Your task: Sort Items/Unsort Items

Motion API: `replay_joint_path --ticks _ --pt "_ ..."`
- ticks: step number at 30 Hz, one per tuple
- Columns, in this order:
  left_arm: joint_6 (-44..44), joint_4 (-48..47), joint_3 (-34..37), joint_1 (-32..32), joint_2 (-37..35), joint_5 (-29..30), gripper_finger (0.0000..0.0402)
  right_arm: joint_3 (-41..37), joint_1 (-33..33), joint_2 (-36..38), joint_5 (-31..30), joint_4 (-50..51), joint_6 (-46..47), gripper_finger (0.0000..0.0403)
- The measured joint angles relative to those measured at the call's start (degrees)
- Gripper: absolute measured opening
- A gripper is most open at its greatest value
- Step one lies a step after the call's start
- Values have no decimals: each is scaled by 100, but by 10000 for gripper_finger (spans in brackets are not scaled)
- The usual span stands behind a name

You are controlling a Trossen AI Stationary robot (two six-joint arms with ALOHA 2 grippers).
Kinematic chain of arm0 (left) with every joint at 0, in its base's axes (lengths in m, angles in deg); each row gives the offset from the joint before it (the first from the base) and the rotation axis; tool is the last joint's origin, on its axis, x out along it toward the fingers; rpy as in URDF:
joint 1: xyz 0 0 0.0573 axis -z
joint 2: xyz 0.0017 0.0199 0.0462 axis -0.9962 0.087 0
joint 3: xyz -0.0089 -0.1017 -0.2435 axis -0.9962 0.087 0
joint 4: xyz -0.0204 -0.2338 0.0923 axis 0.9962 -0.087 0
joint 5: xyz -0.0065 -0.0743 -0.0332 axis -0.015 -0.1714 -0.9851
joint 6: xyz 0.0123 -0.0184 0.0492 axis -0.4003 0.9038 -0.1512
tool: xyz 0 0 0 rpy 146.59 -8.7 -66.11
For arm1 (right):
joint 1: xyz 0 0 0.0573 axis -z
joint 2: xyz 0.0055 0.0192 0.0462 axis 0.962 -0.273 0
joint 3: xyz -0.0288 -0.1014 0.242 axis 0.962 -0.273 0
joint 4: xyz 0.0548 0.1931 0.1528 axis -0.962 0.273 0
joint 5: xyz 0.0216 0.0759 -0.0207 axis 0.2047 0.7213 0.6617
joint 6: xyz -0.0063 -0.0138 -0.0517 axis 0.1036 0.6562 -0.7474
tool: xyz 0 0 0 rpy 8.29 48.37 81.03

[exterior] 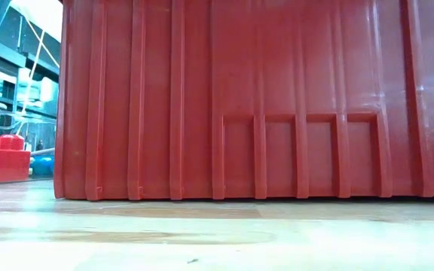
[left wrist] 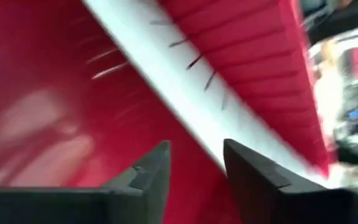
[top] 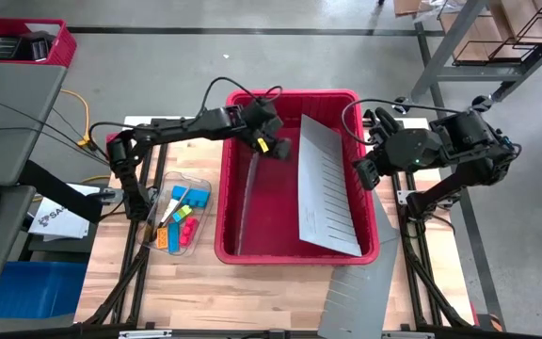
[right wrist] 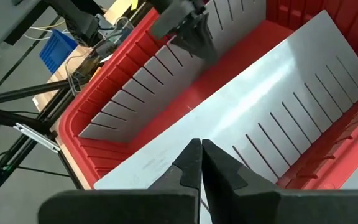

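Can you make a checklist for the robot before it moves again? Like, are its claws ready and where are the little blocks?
1. Left gripper is over the red bin, near the narrow grey divider: ok.
2. Left gripper fingers are apart with nothing between them: ok.
3. Right gripper is shut and empty, waiting at the bin's right rim: ok.
4. The small coloured blocks sit in the clear tray left of the bin: ok.
5. The big slotted grey panel leans tilted inside the bin, not upright: not ok.
6. Any items lying under the panel: cannot tell.
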Motion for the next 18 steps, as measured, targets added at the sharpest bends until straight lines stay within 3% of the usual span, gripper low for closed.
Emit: replay_joint_path --ticks 9,18 --pt "1322 1180 129 189 273 -459 227 0 0 -2 -57 0 -3 3" --pt "708 554 -858 298 249 124 226 -1 4 -2 -165 0 -4 3"
